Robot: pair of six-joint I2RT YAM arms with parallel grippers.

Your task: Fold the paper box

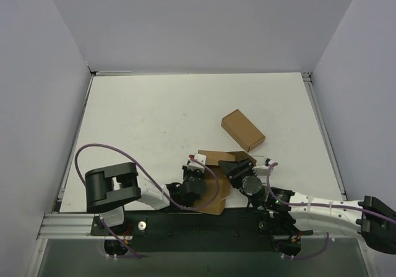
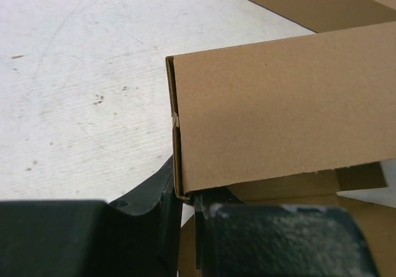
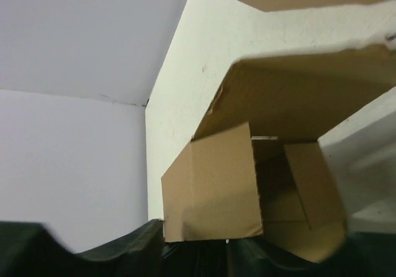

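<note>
at six o'clock on the surface [image 1: 154, 116], by the arm bases, we see the paper box [image 1: 218, 196] half formed between the left end effector [image 1: 195, 181] and the right end effector [image 1: 238, 166]. only the left wrist view shows a panel's edge in the left one's narrow gap. we cannot tell if it clamps, but the right one is partly open. a longer carton [image 1: 242, 130] lies at one o'clock.
</note>
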